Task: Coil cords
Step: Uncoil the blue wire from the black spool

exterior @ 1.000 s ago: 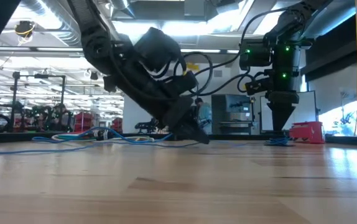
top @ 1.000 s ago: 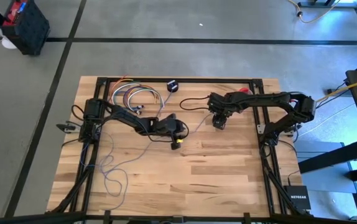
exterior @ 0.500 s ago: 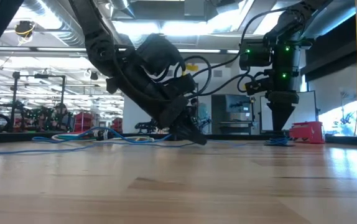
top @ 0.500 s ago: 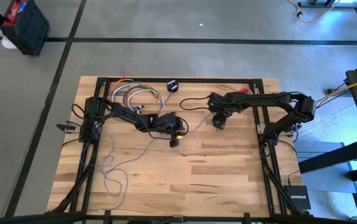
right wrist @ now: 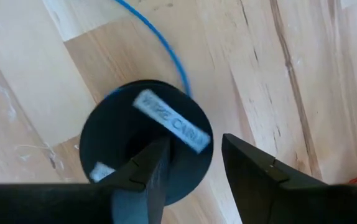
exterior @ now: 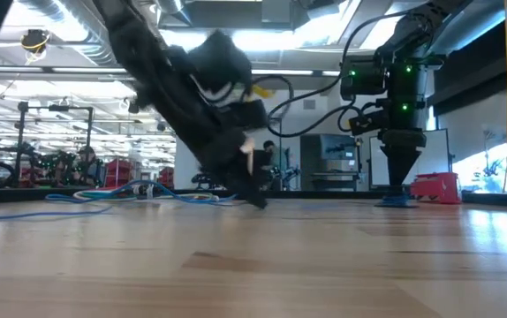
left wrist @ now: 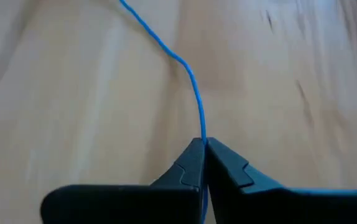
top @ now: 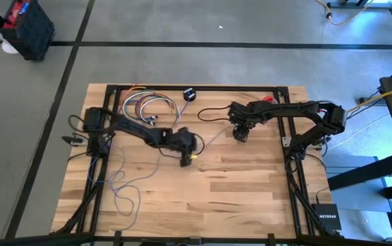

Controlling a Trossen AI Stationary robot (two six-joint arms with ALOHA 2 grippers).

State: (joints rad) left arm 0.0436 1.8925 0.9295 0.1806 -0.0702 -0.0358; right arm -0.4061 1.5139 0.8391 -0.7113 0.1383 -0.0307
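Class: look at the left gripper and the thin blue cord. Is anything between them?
Nothing visible is. The left gripper is shut on the cord, which runs straight out from between its fingertips across the bare wooden table. The right gripper hangs over a black spool, fingers apart.

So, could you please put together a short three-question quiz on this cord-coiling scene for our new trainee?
1. True or false: the left gripper is shut on the blue cord.
2. What lies under the right gripper?
A. red tape roll
B. black round puck
C. nothing
3. Fill in: the right gripper's fingers are ____.

Key:
1. True
2. B
3. open, astride the puck's rim
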